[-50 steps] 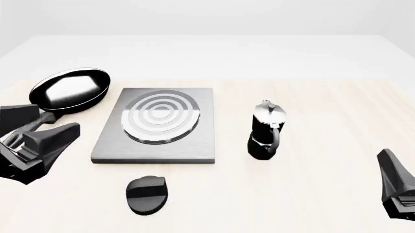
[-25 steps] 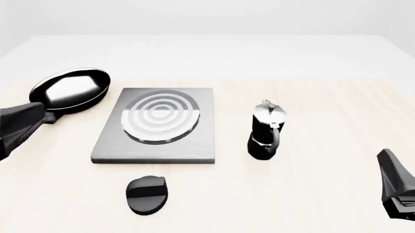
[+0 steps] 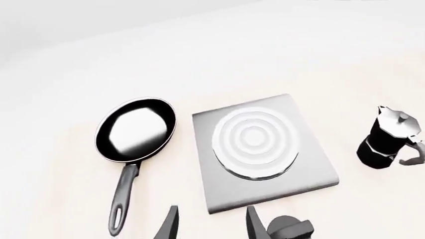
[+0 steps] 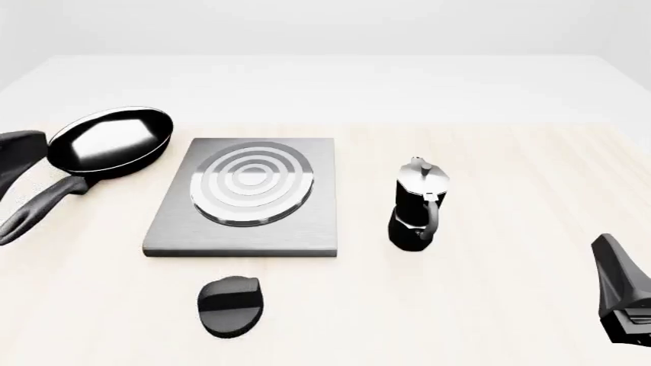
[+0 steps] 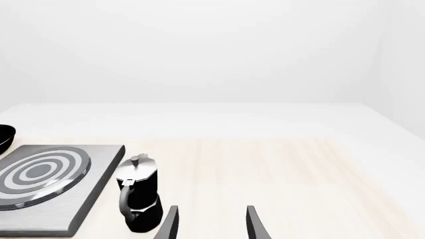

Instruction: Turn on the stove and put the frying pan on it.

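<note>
1. The left gripper (image 3: pixel 207 226) is open. Its two black fingers stand apart and hold nothing.
2. The frying pan (image 4: pixel 110 142) sits on the table (image 4: pixel 489 305), ahead of the left gripper. Its long black handle points back toward that gripper, not touching it.
3. The stove (image 4: pixel 247 194) lies flat just beside the pan. The pan is not on it.
4. The black oval knob (image 4: pixel 230 305) lies near the stove's front edge, close to the left gripper's fingers in the left wrist view.
5. The right gripper (image 5: pixel 209 224) is open too, with nothing between its fingers.
6. The moka pot (image 4: pixel 417 206) stands upright ahead of the right gripper, between it and the stove.
</note>
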Controlling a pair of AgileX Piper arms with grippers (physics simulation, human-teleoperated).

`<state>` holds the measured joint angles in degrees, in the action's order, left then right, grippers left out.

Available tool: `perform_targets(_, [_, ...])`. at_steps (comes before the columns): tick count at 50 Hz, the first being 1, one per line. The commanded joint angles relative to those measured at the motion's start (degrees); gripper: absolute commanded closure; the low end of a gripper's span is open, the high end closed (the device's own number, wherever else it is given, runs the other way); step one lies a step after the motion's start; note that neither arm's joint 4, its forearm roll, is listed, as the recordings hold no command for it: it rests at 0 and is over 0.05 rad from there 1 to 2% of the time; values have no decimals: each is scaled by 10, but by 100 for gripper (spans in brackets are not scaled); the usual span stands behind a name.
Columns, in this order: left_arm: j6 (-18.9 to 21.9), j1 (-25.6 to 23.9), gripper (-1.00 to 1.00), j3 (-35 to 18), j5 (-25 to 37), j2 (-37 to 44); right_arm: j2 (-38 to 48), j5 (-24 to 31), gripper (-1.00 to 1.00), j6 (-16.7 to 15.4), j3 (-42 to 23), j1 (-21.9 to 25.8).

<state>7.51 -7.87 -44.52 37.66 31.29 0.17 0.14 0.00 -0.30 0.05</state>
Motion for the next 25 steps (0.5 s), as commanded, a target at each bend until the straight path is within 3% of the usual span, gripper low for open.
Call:
perform_targets(1, [-17,26,-100,-30,-4,40,0,0,-100,0,0,0])
perform_targets(15, [0,72,-100,-47,-15,95,0,0,-100,0,0,0])
perform_targets(20, [52,110,-100,-41,-33,126,0,0,-100,0,0,0])
perform_targets(25, [47,113,-100,-47,-43,142,0,0,-100,0,0,0])
